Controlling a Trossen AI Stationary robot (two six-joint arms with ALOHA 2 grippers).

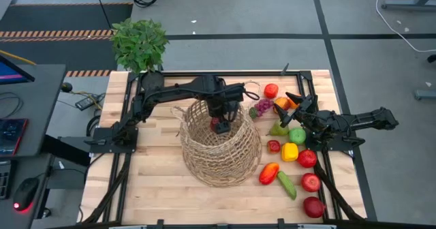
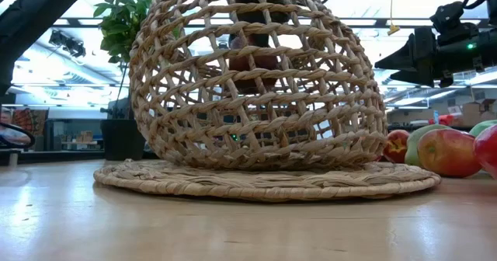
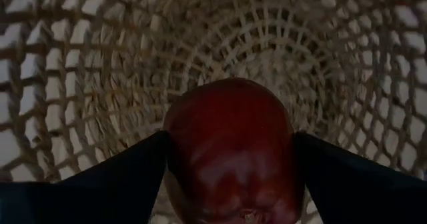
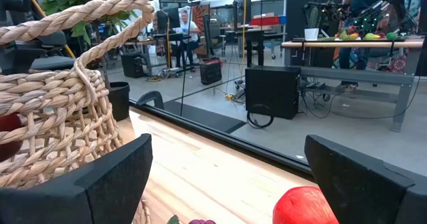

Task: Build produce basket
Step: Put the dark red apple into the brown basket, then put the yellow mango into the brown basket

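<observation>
Gripping a red apple [image 3: 230, 151] between its fingers, the left end effector [image 1: 219, 123] hangs inside the basket [image 1: 221, 154] at mid-table [image 1: 157, 181]. Right end effector [image 1: 294, 101] waits spread wide over the produce [image 1: 298, 150] beside the basket.

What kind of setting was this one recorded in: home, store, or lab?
Most likely a robotics lab or workshop. Beyond the wooden table with the wicker basket, the right wrist view shows a workbench, a black equipment box, loose floor cables and a seated person.
</observation>
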